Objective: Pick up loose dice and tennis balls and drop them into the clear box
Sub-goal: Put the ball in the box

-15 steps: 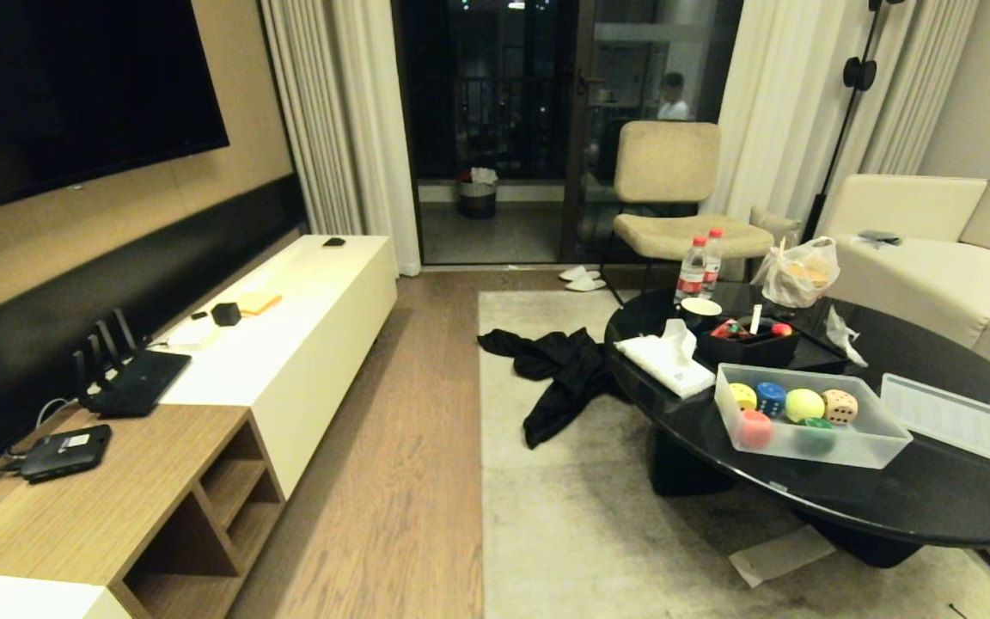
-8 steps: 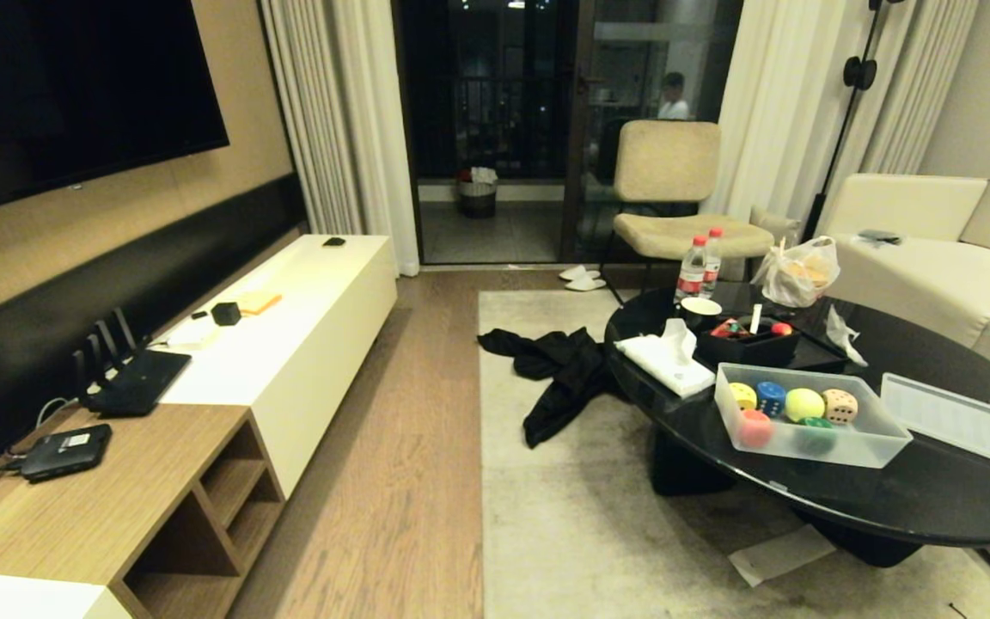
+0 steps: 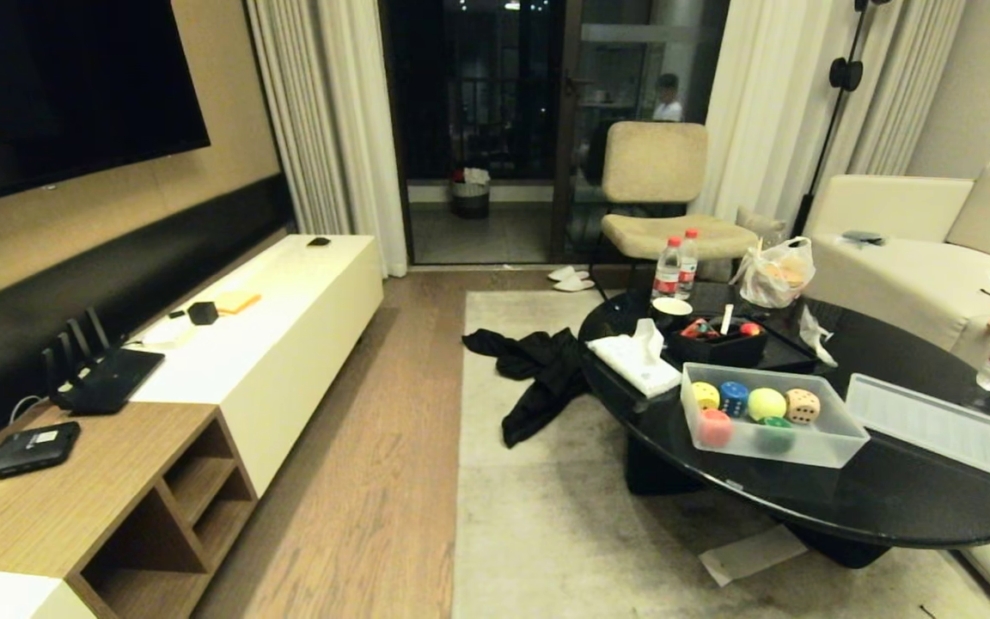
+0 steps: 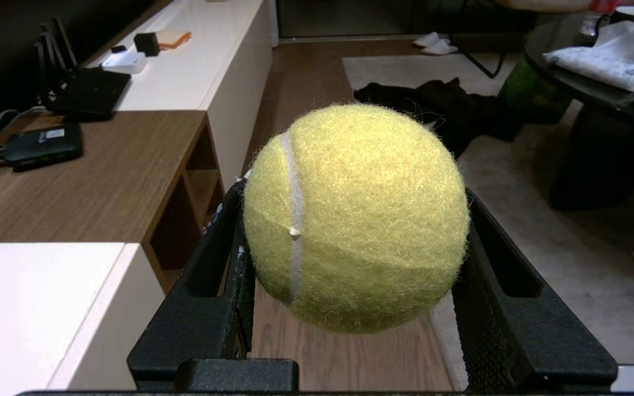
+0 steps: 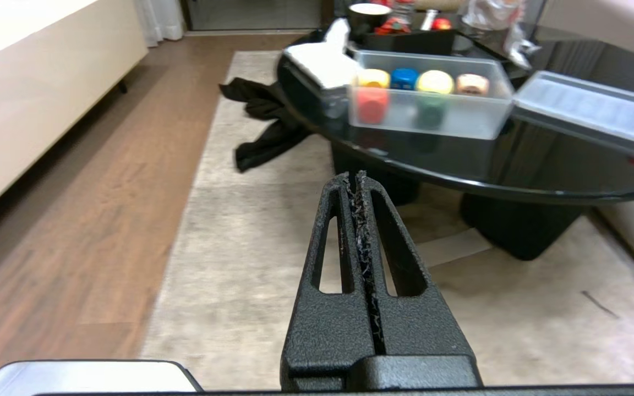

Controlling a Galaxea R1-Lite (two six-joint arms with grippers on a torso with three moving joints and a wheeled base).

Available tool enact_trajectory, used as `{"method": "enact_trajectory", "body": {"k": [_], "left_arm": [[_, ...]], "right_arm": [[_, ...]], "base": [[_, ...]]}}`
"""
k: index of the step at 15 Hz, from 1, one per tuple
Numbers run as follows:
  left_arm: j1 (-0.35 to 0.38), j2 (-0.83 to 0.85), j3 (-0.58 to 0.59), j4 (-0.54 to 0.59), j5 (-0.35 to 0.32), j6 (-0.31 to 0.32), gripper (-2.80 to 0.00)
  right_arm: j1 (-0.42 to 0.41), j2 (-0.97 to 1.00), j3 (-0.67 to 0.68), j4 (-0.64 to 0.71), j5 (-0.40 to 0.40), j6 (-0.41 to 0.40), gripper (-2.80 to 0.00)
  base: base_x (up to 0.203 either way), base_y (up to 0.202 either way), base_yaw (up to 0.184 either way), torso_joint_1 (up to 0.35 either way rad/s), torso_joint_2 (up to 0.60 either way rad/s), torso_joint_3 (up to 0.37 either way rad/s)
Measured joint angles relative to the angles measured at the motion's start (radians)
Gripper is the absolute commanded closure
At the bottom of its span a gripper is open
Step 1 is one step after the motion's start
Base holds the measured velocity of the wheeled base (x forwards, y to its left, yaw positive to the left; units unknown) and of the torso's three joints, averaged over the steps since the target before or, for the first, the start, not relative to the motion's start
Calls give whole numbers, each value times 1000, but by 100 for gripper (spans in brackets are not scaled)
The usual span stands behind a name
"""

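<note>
A tennis ball (image 4: 354,218) sits clamped between the left gripper's (image 4: 353,231) fingers (image 4: 215,258), while the right gripper's (image 5: 361,184) fingers press together, well short of the clear box (image 5: 432,113) on the table (image 5: 542,165).

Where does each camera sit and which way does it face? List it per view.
Head view: high, facing the room and the clear box; no arm shows.
Left wrist view: behind the left tool, shut on a tennis ball, facing the TV cabinet.
Right wrist view: behind the shut right tool, facing the table.
Shared: box, dark cloth on the rug.
</note>
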Motion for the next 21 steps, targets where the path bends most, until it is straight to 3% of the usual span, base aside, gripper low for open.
{"method": "enact_trajectory", "body": {"k": [21], "left_arm": [[1, 0, 0, -1, 0, 0, 0]], "right_arm": [[1, 0, 0, 0, 0, 0, 0]], "base": [[0, -196, 8, 3, 3, 3]]}}
